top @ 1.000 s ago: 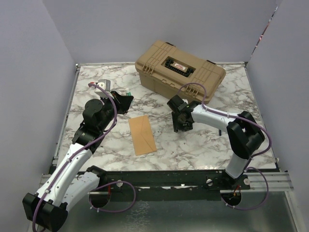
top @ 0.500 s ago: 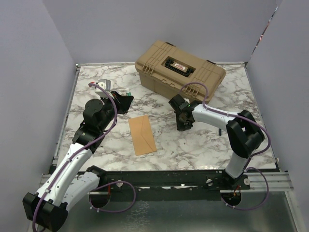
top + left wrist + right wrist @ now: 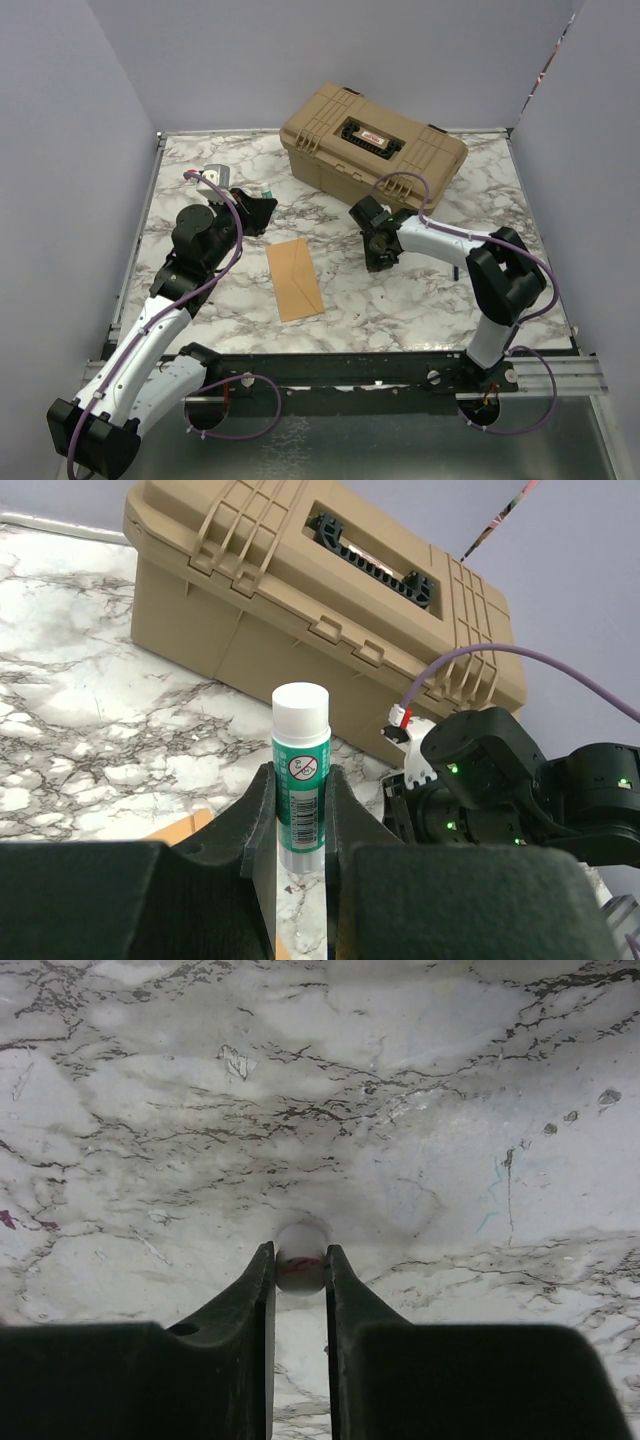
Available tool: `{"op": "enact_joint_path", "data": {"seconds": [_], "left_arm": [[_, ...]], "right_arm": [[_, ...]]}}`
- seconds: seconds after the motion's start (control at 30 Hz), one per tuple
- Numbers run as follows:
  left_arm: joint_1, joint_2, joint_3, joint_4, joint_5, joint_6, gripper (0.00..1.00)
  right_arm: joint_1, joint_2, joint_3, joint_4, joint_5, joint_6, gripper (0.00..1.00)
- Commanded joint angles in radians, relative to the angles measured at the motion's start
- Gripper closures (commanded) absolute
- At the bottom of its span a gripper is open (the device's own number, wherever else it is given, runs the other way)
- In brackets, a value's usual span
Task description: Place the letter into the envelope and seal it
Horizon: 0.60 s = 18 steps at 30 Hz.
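The envelope [image 3: 294, 278] lies flat on the marble desk [image 3: 420, 305] in the lower middle of the overhead view, between the two arms and touching neither. It is an orange-brown rectangle turned slightly off square, with faint crease lines across its face. Up and to its left, the left claw [image 3: 255, 208] is clamped on a green glue stick [image 3: 300, 725]. In the left wrist view the stick stands upright between the two dark fingers [image 3: 262, 800], its white top and printed label rising above them. Behind it, across the upper part of that view, sits a tan hard-shell case [image 3: 250, 630] with a black handle recessed in its lid. In the overhead view the same case stands at the upper middle of the desk, well apart from the envelope. To the right of the envelope, the right claw [image 3: 383, 260] points down at the marble just below the case. In the right wrist view it is closing on a small white round piece [image 3: 300, 1248] with a reddish mark, one finger on each side of it, low over the bare desk.
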Motion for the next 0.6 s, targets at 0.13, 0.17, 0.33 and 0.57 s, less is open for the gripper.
{"op": "enact_joint_path", "data": {"seconds": [0.13, 0.17, 0.33, 0.57], "left_arm": [[0.000, -0.003, -0.008, 0.023, 0.056, -0.001, 1.00], [0.000, -0.002, -0.010, 0.034, 0.077, 0.005, 1.00], [-0.001, 0.012, -0.008, 0.128, 0.282, 0.067, 1.00], [-0.001, 0.052, 0.026, 0.183, 0.374, 0.158, 1.00]], "right_arm": [[-0.007, -0.075, 0.013, 0.042, -0.076, -0.046, 1.00], [-0.007, -0.104, 0.020, 0.050, -0.095, -0.057, 1.00], [-0.010, -0.275, 0.084, 0.116, -0.272, -0.123, 1.00], [-0.019, -0.403, 0.225, 0.186, -0.584, -0.167, 1.00]]}}
